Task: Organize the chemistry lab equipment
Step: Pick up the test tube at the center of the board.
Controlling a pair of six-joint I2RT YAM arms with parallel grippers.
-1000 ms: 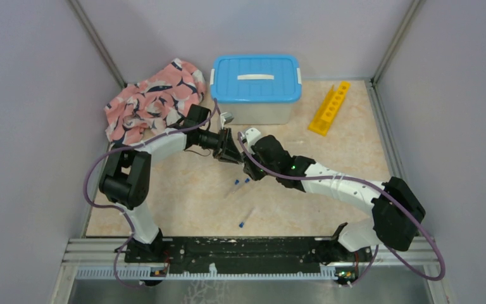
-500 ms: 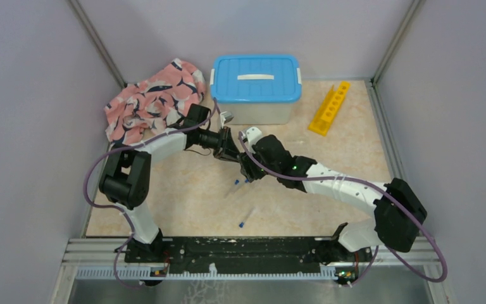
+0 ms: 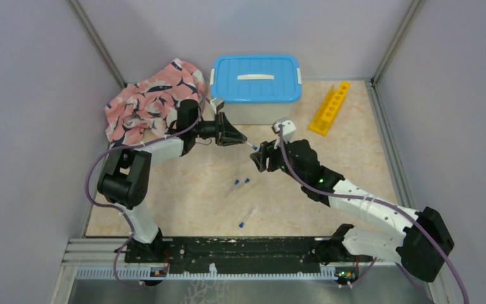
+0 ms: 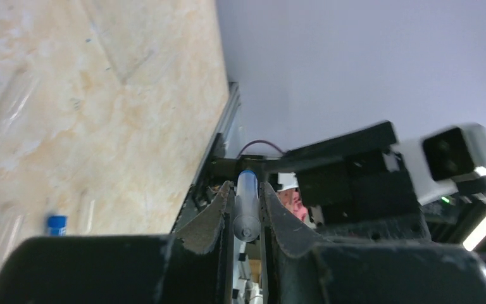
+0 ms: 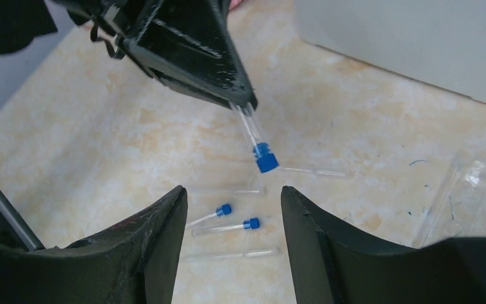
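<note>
Both arms had drawn apart since a second before: the right claw [image 3: 259, 157], then pressed up against the left claw [image 3: 231, 135], had backed off and stood released, holding nothing. The left claw was clenched on a clear blue-capped tube [image 5: 256, 142], whose cap end poked out toward the right claw without touching it. A hand-over of the tube looked just finished, left arm carrying. The next move probably called for the right claw to grip the tube's cap end and take it back from the left claw. No tube showed standing in the yellow holed rack, well beyond the right claw. The white bin [image 3: 256, 111] behind the left claw had its blue lid [image 3: 256, 77] on, so its contents were hidden. Loose tubes [image 3: 236, 183] lay on the bench [image 3: 183, 190] below both claws
</note>
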